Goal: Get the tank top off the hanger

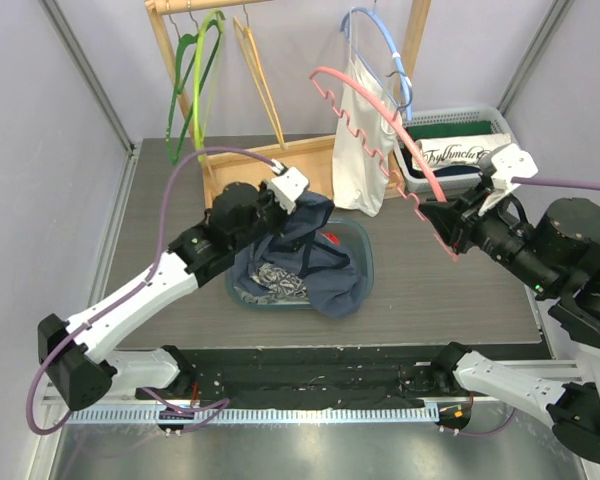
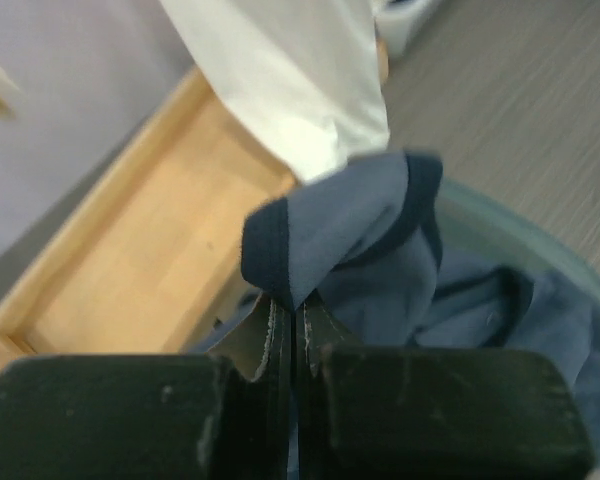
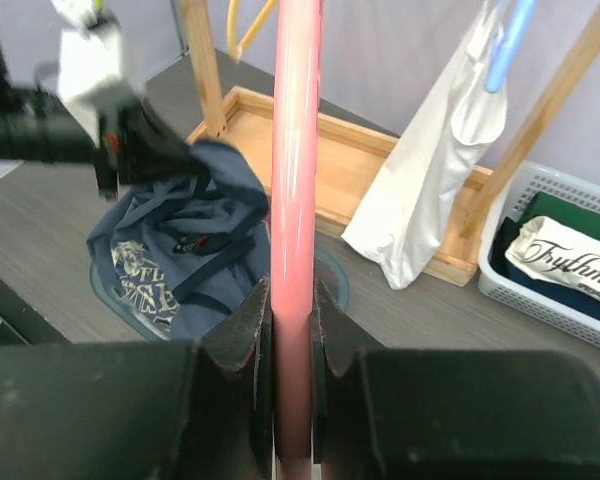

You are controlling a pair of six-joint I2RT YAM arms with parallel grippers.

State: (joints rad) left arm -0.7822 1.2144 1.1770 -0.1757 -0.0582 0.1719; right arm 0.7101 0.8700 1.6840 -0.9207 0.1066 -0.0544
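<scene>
The tank top (image 1: 315, 255) is a soft navy knit with a darker binding along its edges. It is bunched in a fold that rises just past my left gripper (image 2: 295, 310), and the rest sags into the bin (image 1: 368, 255) below, where a pale print shows. My left jaws are pinched tight on that fold, pads almost meeting through the thin cloth.

The hanger (image 3: 292, 200) is well apart to the right, and as far as I can see no cloth is on it. It is smooth, glossy pink plastic with one wavy, notched bar. My right gripper (image 3: 292, 300) clamps narrowly on it, and its long axis runs up and away from those jaws toward the rack (image 1: 310, 160). I judge the top is already free, so what is left is for both arms to do: the left to let go over the bin, the right to hang the hanger on the rack.

On the rack a limp white garment (image 1: 360, 150) hangs from a blue hanger (image 1: 380, 40).
</scene>
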